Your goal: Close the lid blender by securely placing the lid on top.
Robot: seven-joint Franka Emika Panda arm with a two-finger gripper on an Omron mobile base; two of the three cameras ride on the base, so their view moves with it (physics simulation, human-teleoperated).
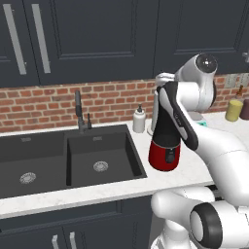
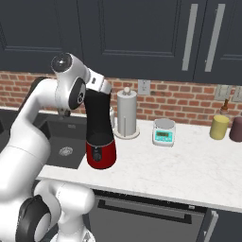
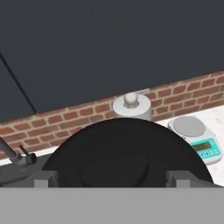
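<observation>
With open fingertips spread around the lid's raised centre, the gripper [image 3: 118, 181] sits atop the blender [image 2: 100, 130] on the counter [image 2: 189, 165]. Paper towel roll [image 2: 126, 113] and scale [image 2: 164, 132] stand at two o'clock; the scale's display is unreadable.

The blender [image 2: 99, 137] stands upright on the white marble surface [image 2: 189, 170], just right of the sink, with the brick wall behind it. Its glossy red rounded base has a small black knob on the front, and a tall black cylindrical jar rises from it. In the hand view the lid [image 3: 124, 153] appears as a broad, flat, round black disc with a slightly raised centre, lying level and close to the camera.
</observation>
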